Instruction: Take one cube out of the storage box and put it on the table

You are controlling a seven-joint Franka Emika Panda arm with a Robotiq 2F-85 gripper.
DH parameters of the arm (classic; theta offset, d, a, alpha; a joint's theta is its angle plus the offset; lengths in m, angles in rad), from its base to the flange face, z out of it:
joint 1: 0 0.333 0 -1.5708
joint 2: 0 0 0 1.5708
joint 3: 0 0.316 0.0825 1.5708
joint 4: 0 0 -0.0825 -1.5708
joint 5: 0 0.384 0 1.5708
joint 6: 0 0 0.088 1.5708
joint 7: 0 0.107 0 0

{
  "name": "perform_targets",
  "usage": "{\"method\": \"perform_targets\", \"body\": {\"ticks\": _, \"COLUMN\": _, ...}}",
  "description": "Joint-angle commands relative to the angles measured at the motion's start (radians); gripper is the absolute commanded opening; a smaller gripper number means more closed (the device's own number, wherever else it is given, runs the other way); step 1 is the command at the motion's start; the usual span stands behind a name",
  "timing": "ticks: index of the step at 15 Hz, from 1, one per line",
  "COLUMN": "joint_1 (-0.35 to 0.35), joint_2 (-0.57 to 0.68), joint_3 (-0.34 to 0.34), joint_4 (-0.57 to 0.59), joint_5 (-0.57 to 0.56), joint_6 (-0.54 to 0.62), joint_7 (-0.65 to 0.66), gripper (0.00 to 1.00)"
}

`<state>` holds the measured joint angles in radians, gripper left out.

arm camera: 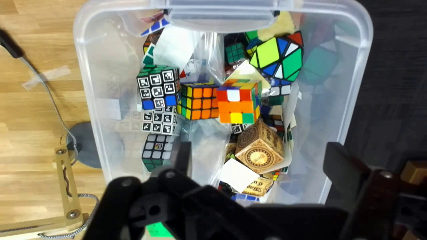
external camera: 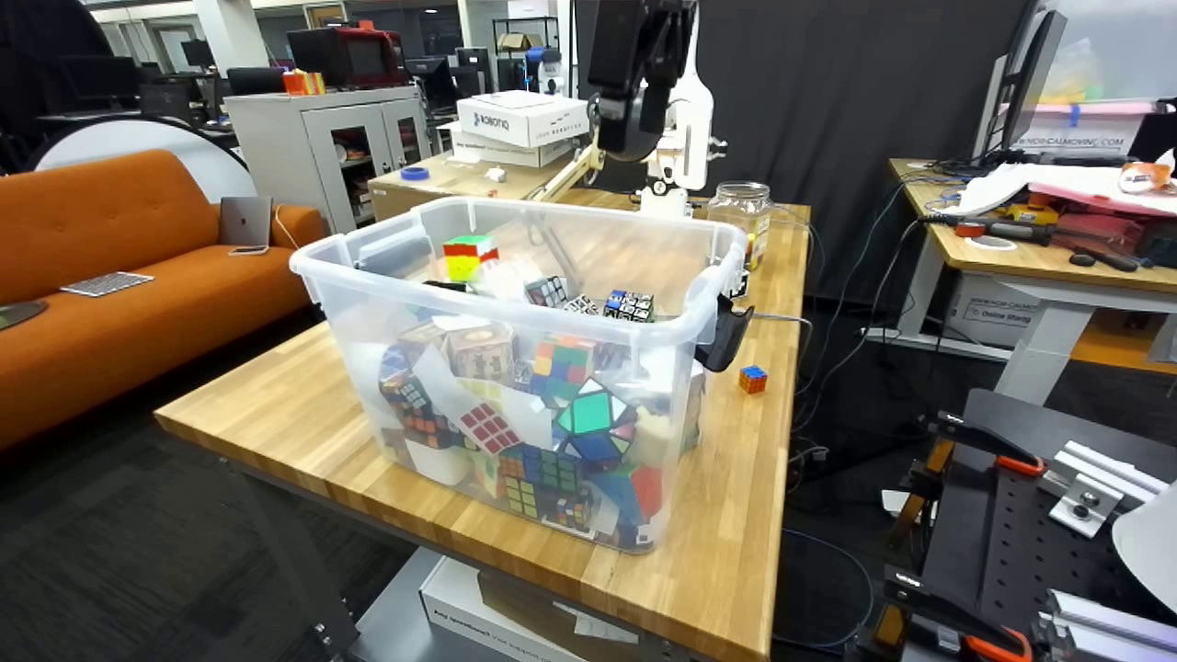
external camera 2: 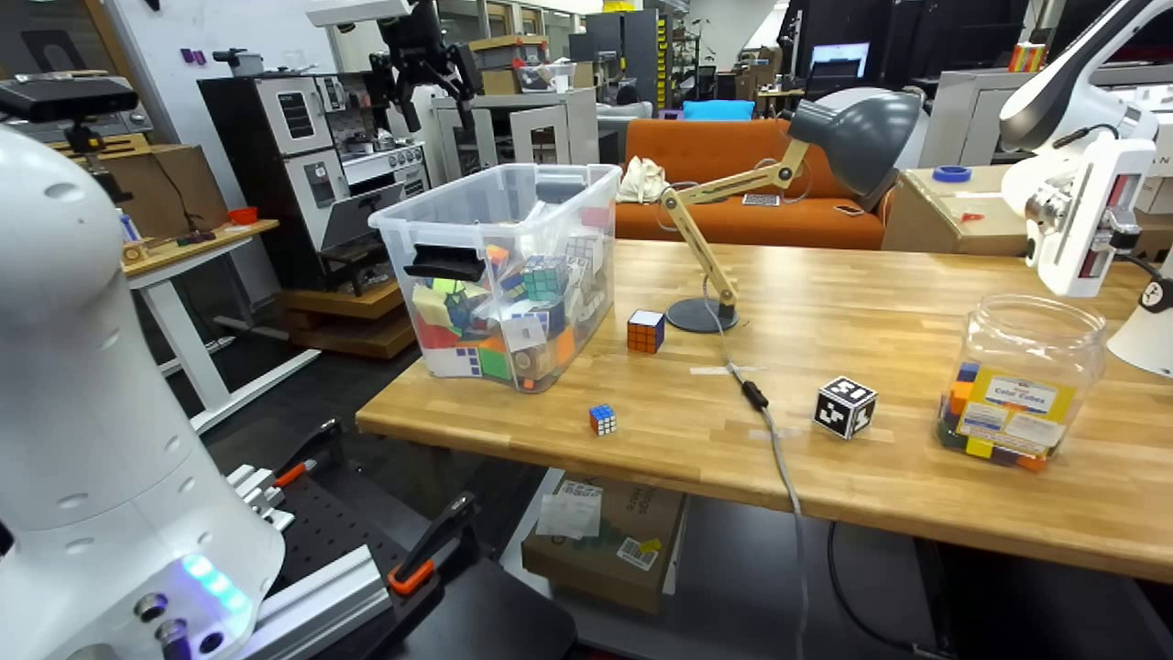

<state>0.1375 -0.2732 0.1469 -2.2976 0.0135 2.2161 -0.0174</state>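
Observation:
The clear storage box (external camera: 497, 304) stands on the wooden table (external camera: 736, 496) and is full of cubes, papers and wrappings. It also shows in an exterior view (external camera 2: 440, 227) and the wrist view (arm camera: 358, 73). My gripper (external camera 2: 437, 121) is open and empty, above the box. In the wrist view its fingertips (arm camera: 260, 150) are wide apart. A brown patterned cube (arm camera: 259, 151) shows between them, lower down. Also inside are a multicoloured cube (arm camera: 235, 103), an orange-faced cube (arm camera: 201, 103), a black-and-white marker cube (arm camera: 156, 86) and a grey-faced cube (arm camera: 157, 148).
A small blue-orange cube (external camera 2: 602, 420), a white-topped orange cube (external camera 2: 646, 332), a black-and-white tag cube (external camera 2: 845, 408) and a jar (external camera 2: 1026, 390) stand on the table (external camera 2: 779, 284). A desk lamp (external camera 2: 701, 314) stands beside the box. Its cord (external camera 2: 788, 467) crosses the table.

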Motion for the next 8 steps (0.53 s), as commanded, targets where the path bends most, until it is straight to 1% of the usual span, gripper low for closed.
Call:
{"method": "perform_targets", "body": {"ticks": 1, "joint_1": -0.008, "joint_2": 0.072, "joint_3": -0.013, "joint_4": 0.041, "joint_5": -0.007, "joint_6": 0.074, "joint_7": 0.002, "gripper": 1.0}}
{"method": "perform_targets", "body": {"ticks": 4, "joint_1": 0.002, "joint_2": 0.147, "joint_3": -0.02, "joint_4": 0.065, "joint_5": 0.011, "joint_6": 0.108, "joint_7": -0.028, "gripper": 1.0}}
{"method": "perform_targets", "body": {"ticks": 6, "joint_1": 0.014, "joint_2": 0.202, "joint_3": -0.014, "joint_4": 0.095, "joint_5": 0.033, "joint_6": 0.119, "joint_7": -0.049, "gripper": 1.0}}
{"method": "perform_targets", "body": {"ticks": 8, "joint_1": 0.018, "joint_2": 0.258, "joint_3": -0.006, "joint_4": 0.133, "joint_5": 0.028, "joint_6": 0.12, "joint_7": -0.047, "gripper": 1.0}}
